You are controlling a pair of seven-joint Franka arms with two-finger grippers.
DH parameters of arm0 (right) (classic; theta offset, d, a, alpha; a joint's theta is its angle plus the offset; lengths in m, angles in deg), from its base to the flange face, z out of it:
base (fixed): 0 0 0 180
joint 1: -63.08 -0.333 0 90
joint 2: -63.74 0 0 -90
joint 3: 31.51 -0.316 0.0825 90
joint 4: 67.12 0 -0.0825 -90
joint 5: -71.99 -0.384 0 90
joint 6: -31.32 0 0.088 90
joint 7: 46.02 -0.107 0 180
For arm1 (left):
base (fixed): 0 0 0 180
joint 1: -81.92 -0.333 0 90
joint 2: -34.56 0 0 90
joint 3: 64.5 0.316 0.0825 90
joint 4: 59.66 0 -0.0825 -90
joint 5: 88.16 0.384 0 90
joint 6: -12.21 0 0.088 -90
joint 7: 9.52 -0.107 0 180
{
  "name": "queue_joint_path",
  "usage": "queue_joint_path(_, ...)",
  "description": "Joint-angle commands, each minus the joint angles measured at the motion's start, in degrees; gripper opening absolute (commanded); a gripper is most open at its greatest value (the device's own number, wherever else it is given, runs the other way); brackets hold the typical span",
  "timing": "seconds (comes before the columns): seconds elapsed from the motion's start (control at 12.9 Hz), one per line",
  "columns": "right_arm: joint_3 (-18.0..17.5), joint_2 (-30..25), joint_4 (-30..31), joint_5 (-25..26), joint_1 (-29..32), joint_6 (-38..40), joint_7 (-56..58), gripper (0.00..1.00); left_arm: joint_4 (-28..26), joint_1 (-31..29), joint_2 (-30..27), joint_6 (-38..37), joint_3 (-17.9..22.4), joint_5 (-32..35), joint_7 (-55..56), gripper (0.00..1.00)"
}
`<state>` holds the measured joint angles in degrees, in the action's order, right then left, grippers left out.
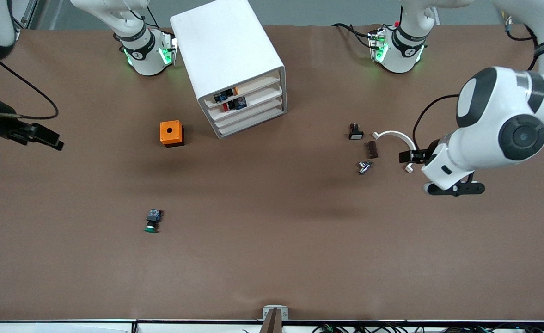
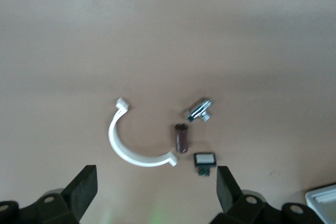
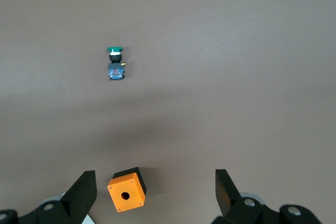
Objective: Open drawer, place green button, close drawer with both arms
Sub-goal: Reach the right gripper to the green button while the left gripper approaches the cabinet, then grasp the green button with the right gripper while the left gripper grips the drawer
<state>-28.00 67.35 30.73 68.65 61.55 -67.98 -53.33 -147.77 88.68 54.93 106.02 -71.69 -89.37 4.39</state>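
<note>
The drawer [image 1: 249,114], third tray down in the white four-tier cabinet [image 1: 228,55], sat pushed in flush with the trays above and below it, the cabinet standing between the two arm bases. The button [image 1: 153,220] lay on its side on the bare brown table [image 1: 272,259], nearer to the front camera than the cabinet and well apart from it, green cap pointing toward that camera. An orange box [image 1: 171,133] with a round hole in its top stood between the button and the cabinet, close to the cabinet's front corner. The right gripper [image 3: 155,192] hung high over the table at the right arm's end, fingers spread wide and holding nothing, the orange box showing between them in its wrist view. The left gripper [image 2: 157,192] hung over the left arm's end, likewise spread wide and holding nothing, above a white curved clip [image 2: 134,140], a dark brown strip [image 2: 181,138], a small metal part [image 2: 199,110] and a black white-faced button [image 2: 205,160].
</note>
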Motion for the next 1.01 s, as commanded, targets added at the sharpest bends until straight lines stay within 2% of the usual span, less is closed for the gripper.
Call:
queue_joint_path(0.0,0.18,5.51,-0.48,-2.72,-3.29,-4.04,-4.36,1.0,2.33,1.23,4.4,0.76,-0.1,-3.52,0.5,1.0)
queue_joint_path(0.23,0.18,12.97,-0.48,-2.81,-6.72,-12.9,-6.85,1.0,4.61,3.78,9.15,2.95,-0.19,-5.11,5.31,1.0)
queue_joint_path(0.62,0.18,24.05,-0.48,-2.81,-8.84,-26.28,-6.76,1.0,8.13,10.37,16.71,5.32,-0.19,-6.17,25.33,1.0)
queue_joint_path(0.93,0.09,29.86,-0.3,-3.6,-9.28,-32.26,-6.94,1.0,8.13,15.55,21.29,9.8,-0.19,-14.15,46.07,1.0)
